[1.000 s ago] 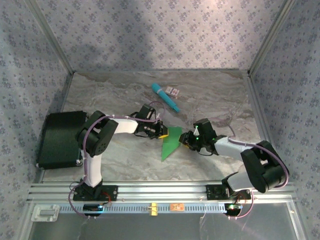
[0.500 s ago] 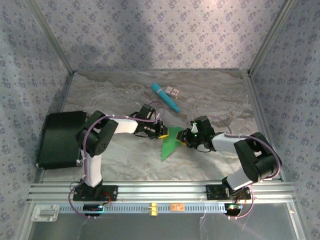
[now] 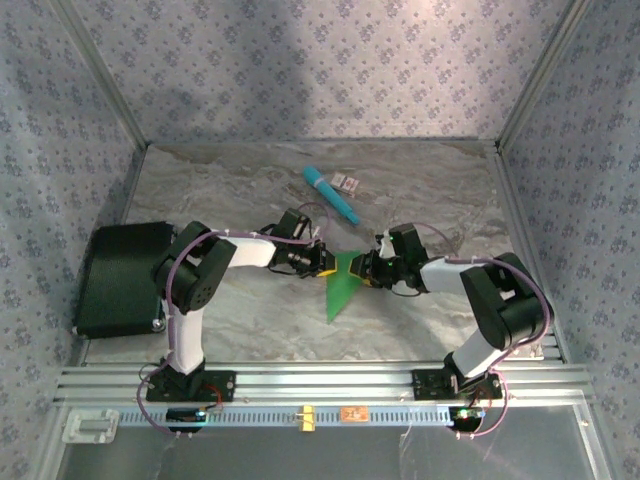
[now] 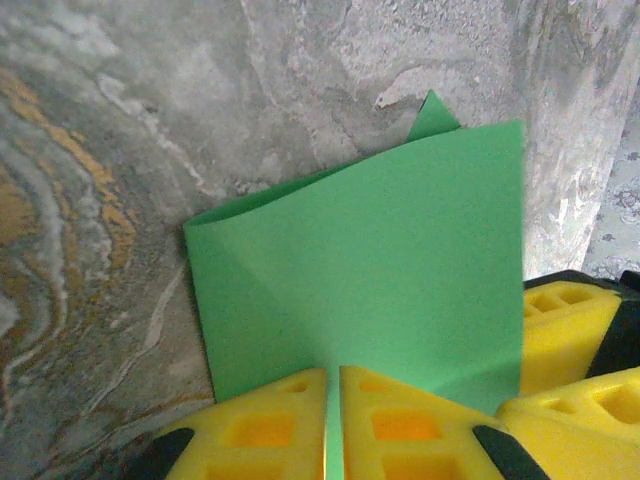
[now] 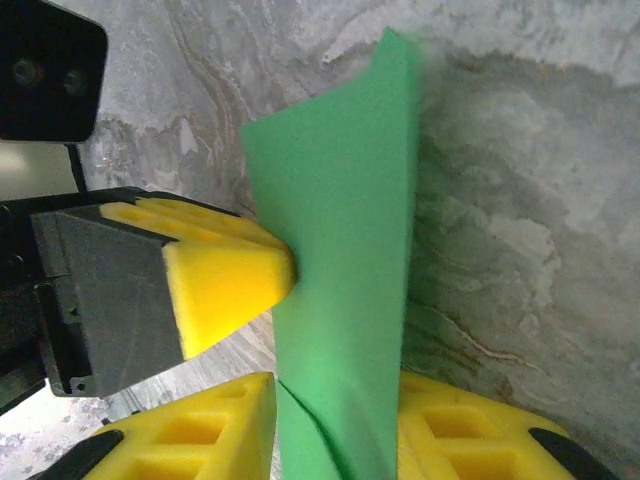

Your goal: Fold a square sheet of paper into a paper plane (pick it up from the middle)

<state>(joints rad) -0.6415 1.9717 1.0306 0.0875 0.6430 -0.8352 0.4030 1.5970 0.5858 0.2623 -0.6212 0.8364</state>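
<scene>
Desk [image 3: 250, 190]: square sheet of paper [image 3: 343, 285] held upright mid-desk, between both arms.
Progress: I see one crease and a pointed outline; I'd judge the wing folds remain.
Left claw [image 3: 322, 262]: pinched shut on one edge.
Right claw [image 3: 368, 272]: partly open around the opposite edge.
</scene>
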